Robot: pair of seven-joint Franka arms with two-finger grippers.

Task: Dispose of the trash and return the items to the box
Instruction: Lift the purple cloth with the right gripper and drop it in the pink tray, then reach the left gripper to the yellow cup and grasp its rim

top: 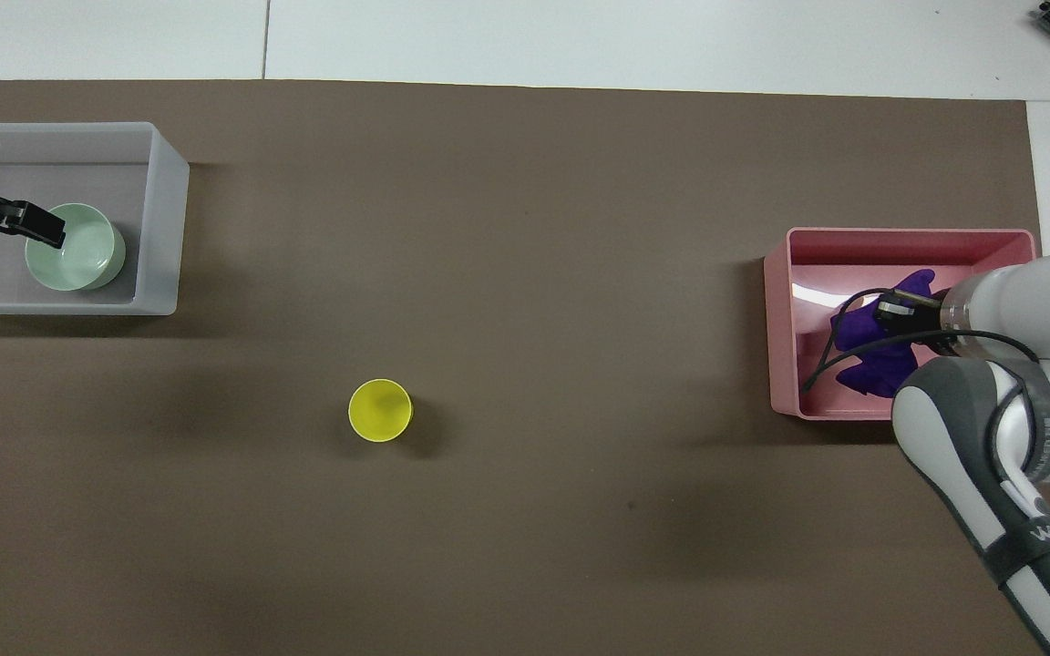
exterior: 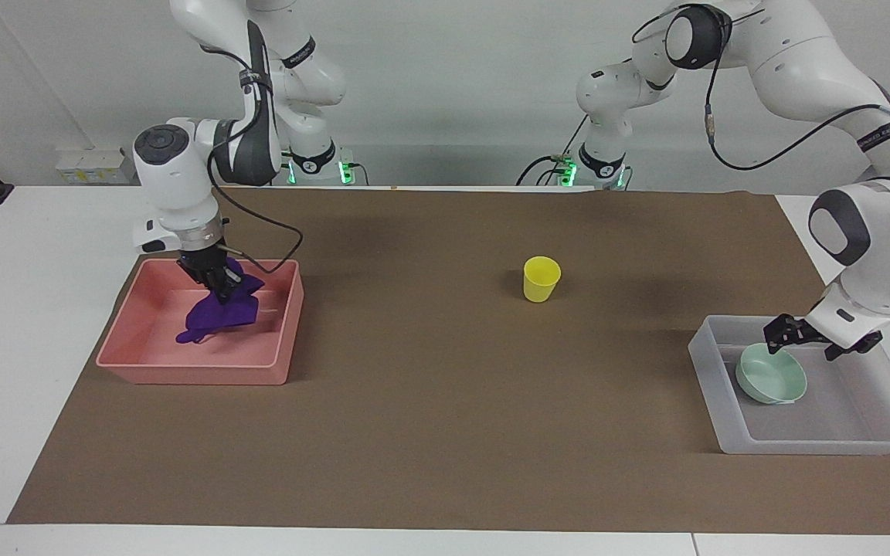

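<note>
The purple cloth (exterior: 217, 315) hangs from my right gripper (exterior: 221, 284) and reaches down into the pink tray (exterior: 190, 372). That gripper is shut on the cloth's top; it also shows in the overhead view (top: 894, 306) on the cloth (top: 858, 335). The mint-green bowl (exterior: 772, 375) lies upright in the translucent bin (exterior: 808, 445). My left gripper (exterior: 785, 330) is open and empty just above the bowl's rim, on the side away from the cup. In the overhead view it (top: 46, 232) overlaps the bowl (top: 78, 262). The yellow cup (exterior: 541, 278) stands upright mid-table.
The pink tray (top: 785, 319) sits at the right arm's end of the brown mat, the bin (top: 160, 228) at the left arm's end. The cup (top: 380, 411) stands alone between them, nearer to the robots than both. A black cable loops from the right wrist over the tray.
</note>
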